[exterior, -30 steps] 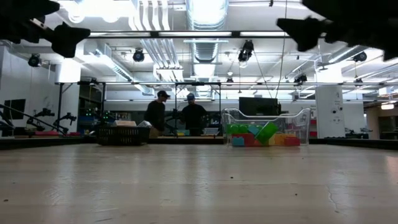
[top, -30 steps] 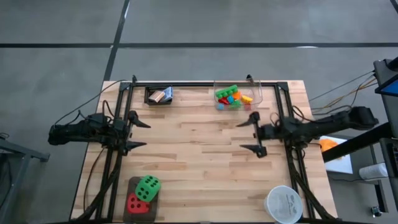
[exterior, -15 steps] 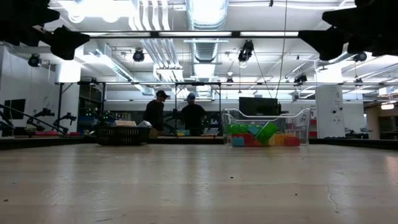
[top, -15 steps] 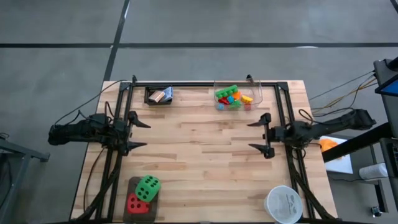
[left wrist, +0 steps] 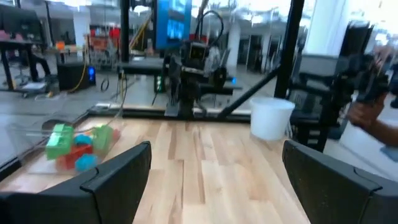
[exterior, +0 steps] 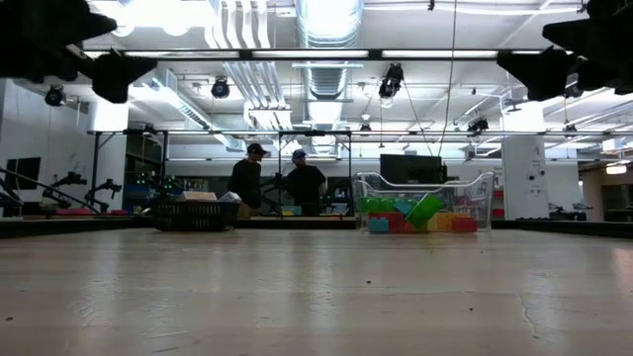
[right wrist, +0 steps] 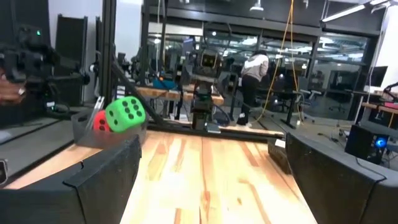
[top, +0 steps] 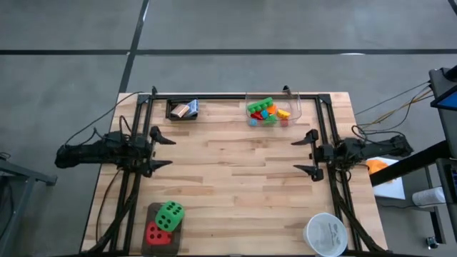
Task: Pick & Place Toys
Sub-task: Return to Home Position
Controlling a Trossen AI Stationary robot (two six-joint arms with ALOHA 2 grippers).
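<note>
High view first: the bricks (top: 267,111), green, orange, yellow, red and blue, are piled together inside the clear tub (top: 295,104) at the far edge of the table (top: 235,185), right of centre. Over at the far left, the card packs (top: 186,109) lie in a small black tray (top: 172,114), well apart from the tub. Down at the near left corner, the green die (top: 170,214) sits on a dark tray (top: 148,211), with the red die (top: 156,233) touching it on the near side. The white bowl (top: 325,234) stands alone at the near right corner.

Now the arms: the left gripper (top: 170,151) hangs over the left side of the table, about midway along its depth, jaws spread wide, nothing between them. The right gripper (top: 295,156) mirrors it over the right side, jaws parted too and just as empty, near the tub but clear of it. Low view shows both grippers up high, off the wood, and two people (exterior: 246,183) standing in the room behind the table.
</note>
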